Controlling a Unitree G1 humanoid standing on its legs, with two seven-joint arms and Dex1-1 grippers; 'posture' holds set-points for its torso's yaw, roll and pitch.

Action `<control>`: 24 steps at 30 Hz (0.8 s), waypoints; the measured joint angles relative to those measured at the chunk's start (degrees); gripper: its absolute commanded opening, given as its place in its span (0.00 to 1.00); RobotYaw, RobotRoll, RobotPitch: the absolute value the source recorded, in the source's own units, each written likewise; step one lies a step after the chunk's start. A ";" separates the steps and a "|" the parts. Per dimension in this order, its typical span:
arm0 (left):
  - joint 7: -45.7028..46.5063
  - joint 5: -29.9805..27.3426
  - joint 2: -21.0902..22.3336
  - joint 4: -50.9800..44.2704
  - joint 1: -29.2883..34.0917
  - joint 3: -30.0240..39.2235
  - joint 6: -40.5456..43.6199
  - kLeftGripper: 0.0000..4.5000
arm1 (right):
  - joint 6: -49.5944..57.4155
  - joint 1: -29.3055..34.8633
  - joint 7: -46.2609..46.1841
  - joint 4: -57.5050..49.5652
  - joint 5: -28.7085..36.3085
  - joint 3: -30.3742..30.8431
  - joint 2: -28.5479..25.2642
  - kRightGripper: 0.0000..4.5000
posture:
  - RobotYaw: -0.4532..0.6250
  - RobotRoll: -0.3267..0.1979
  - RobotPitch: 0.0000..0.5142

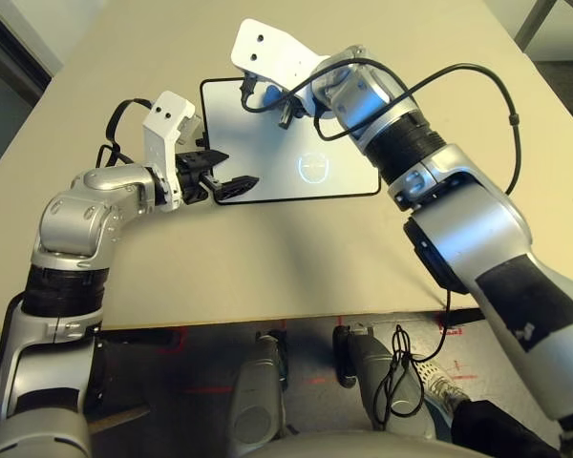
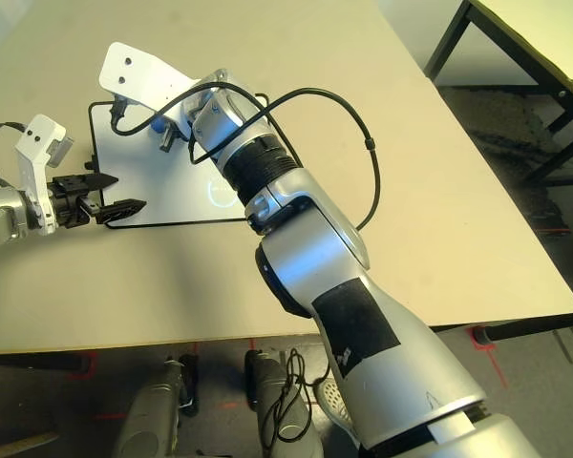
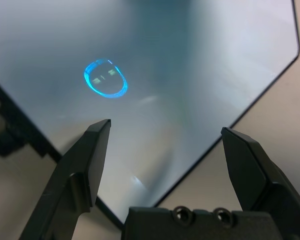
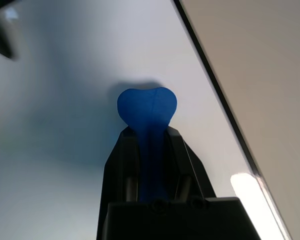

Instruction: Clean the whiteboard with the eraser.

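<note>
Right wrist view: right gripper (image 4: 149, 132) clenched on eraser (image 4: 147, 106), probably touching whiteboard (image 4: 65, 90); left gripper (image 3: 162, 140) released.

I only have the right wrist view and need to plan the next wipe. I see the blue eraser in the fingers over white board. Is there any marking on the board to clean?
Observer: Yes, there is one blue oval mark on the whiteboard.
Operator: Where is it from the eraser?
Observer: The eraser, pinched in the right gripper, is over the board's far left part. The mark lies nearer the robot and to its right.
Operator: Is the left arm in the way?
Observer: The left gripper is at the board's near left edge, to the left of the mark, with its fingers open and empty.
</note>
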 measured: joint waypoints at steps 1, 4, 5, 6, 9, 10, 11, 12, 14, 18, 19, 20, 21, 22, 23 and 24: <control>-0.19 -0.01 0.06 -0.01 -0.04 0.00 0.00 1.00 | 0.91 2.80 1.40 -3.59 -0.37 1.30 0.09 0.13 | 0.45 0.62 0.49; -0.23 0.01 0.16 0.03 -0.08 -0.05 0.02 1.00 | 4.14 10.36 5.49 -13.68 -1.04 6.16 0.36 0.13 | 0.45 0.62 0.50; -0.24 0.01 0.19 0.03 -0.08 -0.06 0.04 1.00 | 5.71 12.46 6.71 -16.43 -1.25 7.70 0.36 0.13 | 0.45 0.62 0.50; -0.28 0.00 0.21 0.03 -0.08 -0.07 0.05 1.00 | 7.13 13.89 7.54 -18.59 -1.51 8.78 0.18 0.13 | 0.45 0.62 0.50; -0.41 0.05 0.28 0.07 -0.05 -0.13 0.12 1.00 | 11.12 16.09 9.24 -22.77 -2.33 10.61 -1.46 0.13 | 0.45 0.62 0.50; -0.43 0.04 0.30 0.07 -0.05 -0.13 0.12 1.00 | 11.99 16.29 9.42 -23.24 -2.49 10.95 -1.82 0.13 | 0.45 0.62 0.50; -0.45 0.04 0.30 0.07 -0.05 -0.14 0.12 1.00 | 12.68 16.40 9.45 -23.48 -2.62 11.21 -1.99 0.13 | 0.45 0.62 0.50; -0.48 0.04 0.30 0.07 -0.05 -0.14 0.12 1.00 | 13.07 16.49 9.45 -23.60 -2.65 11.41 -2.15 0.13 | 0.44 0.62 0.51; -0.55 0.04 0.30 0.07 -0.06 -0.14 0.12 1.00 | 13.33 16.50 9.39 -23.53 -2.65 11.53 -2.40 0.13 | 0.44 0.62 0.51; -0.67 0.04 0.30 0.07 -0.06 -0.14 0.15 1.00 | 12.71 15.94 9.19 -22.19 -2.59 11.52 -2.45 0.13 | 0.44 0.62 0.51; -0.70 0.04 0.30 0.07 -0.06 -0.14 0.17 1.00 | 12.28 15.40 9.18 -21.30 -2.46 11.51 -2.42 0.13 | 0.44 0.62 0.51; -0.72 0.03 0.30 0.06 -0.06 -0.14 0.18 1.00 | 11.86 14.59 9.07 -20.30 -2.33 11.48 -2.37 0.13 | 0.44 0.62 0.51; -0.73 0.03 0.30 0.06 -0.06 -0.14 0.21 1.00 | 11.36 13.53 8.69 -19.07 -2.21 11.26 -2.35 0.13 | 0.44 0.62 0.51; -0.73 0.03 0.30 0.05 -0.06 -0.14 0.26 1.00 | 10.76 12.05 8.05 -17.47 -2.05 10.68 -2.31 0.13 | 0.44 0.62 0.51; -0.73 0.03 0.30 0.04 -0.05 -0.14 0.28 1.00 | 10.34 11.03 7.32 -16.30 -2.00 9.72 -2.32 0.13 | 0.44 0.62 0.51; -0.73 0.03 0.30 0.04 -0.04 -0.14 0.34 1.00 | 9.69 9.81 6.57 -14.62 -1.81 8.88 -2.34 0.13 | 0.44 0.62 0.51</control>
